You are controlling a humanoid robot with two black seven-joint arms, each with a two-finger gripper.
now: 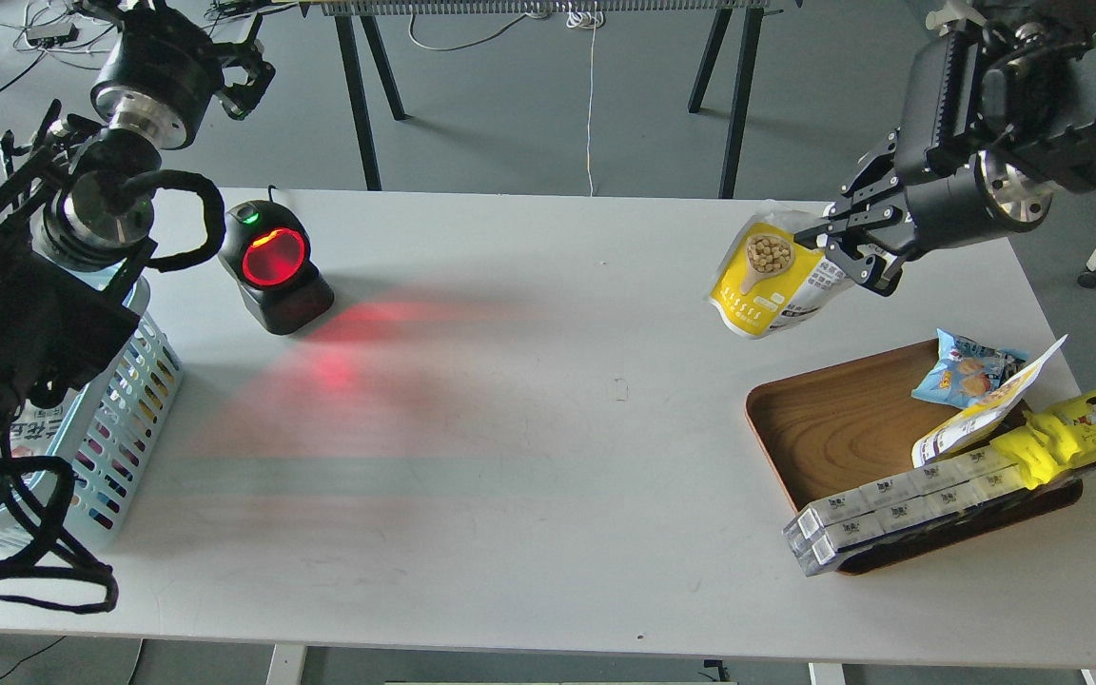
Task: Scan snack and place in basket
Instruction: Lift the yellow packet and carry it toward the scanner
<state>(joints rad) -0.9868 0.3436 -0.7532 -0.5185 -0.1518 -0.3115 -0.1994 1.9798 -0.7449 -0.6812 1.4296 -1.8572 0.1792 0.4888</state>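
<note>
You are in the carry-to-scan step: your right gripper (848, 249) has its 2 fingers closed on the upper right edge of the snack (776, 278), and the pouch hangs in the air, clear of the table (548, 457), tilted with its yellow front and pictured nuggets toward the head camera. Taking the scanner (274, 266) as the landmark, the snack is well to its right, across most of the tabletop and at about the same depth. The scanner window glows red, throwing a red wash on the table in front of it and toward its right.

The next move, as I judge it, calls for a long sweep left to bring the pouch into that red field. You will likely need to turn the wrist, since the barcode is not visible on the side showing now.

Room is good: the table between scanner and snack is bare. The wooden tray (843, 419), with the blue bag (962, 371), the yellow pack (1081, 428) and the boxed packs (900, 509), sits far right of the scanner and nearer you, below the snack. The basket (125, 409) stands left of the scanner and nearer you, at the table's left edge, partly hidden by your left arm. The left gripper (245, 71) is raised beyond the scanner, off the table's far edge; I cannot tell how far open it is.
</note>
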